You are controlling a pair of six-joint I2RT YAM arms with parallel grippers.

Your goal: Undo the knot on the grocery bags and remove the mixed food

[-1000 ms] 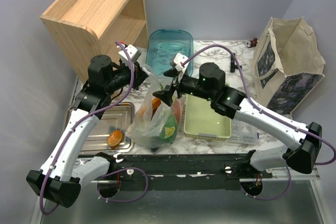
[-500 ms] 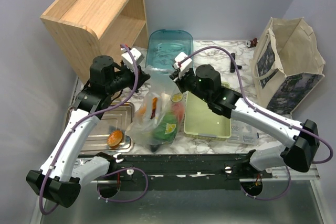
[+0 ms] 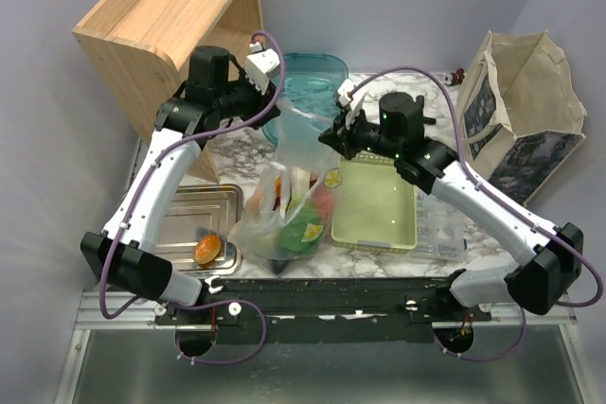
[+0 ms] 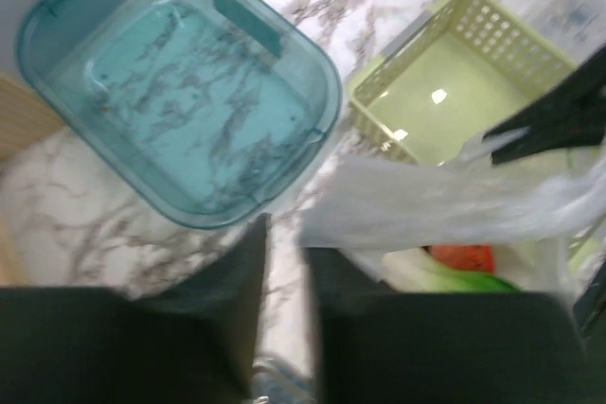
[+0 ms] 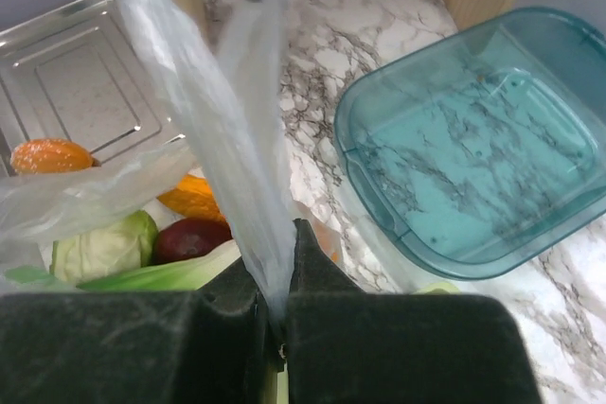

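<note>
Top external: left gripper (image 4: 287, 253) and right gripper (image 5: 275, 262) just moved apart by the tub (image 3: 303, 82), stretching the bag (image 3: 284, 215) mouth. Right clamps its film; left's grip I cannot tell. Knot seems loosened.

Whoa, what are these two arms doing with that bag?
The two arms are working a plastic bag open. The left gripper, its fingers parting, and the right gripper, pinching a side of its top, are stretching it between them above the table. The food is inside; none is being lifted out.
</note>
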